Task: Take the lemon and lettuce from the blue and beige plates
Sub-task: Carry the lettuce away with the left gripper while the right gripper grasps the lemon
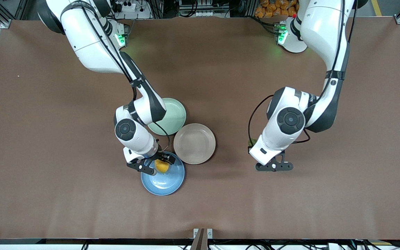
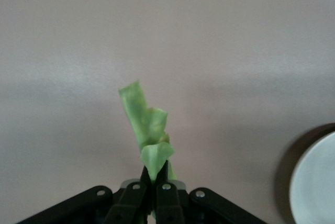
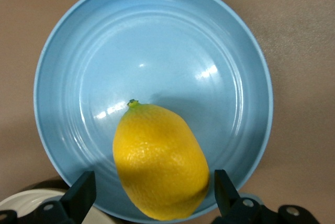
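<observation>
The right gripper is low over the blue plate. Its fingers are spread wide, one on each side of the lemon, so that they can be closed on it. They are not seen touching the lemon yet. The lemon is lying in the blue plate, near the rim closest to the beige plate.

The lettuce is pinched between the pressed-together fingers of the left gripper. It is held above the bare counter, near the left arm's end, well away from the plates. The beige plate is bare, so the lettuce is judged picked. A green plate is partly hidden under the right arm.
</observation>
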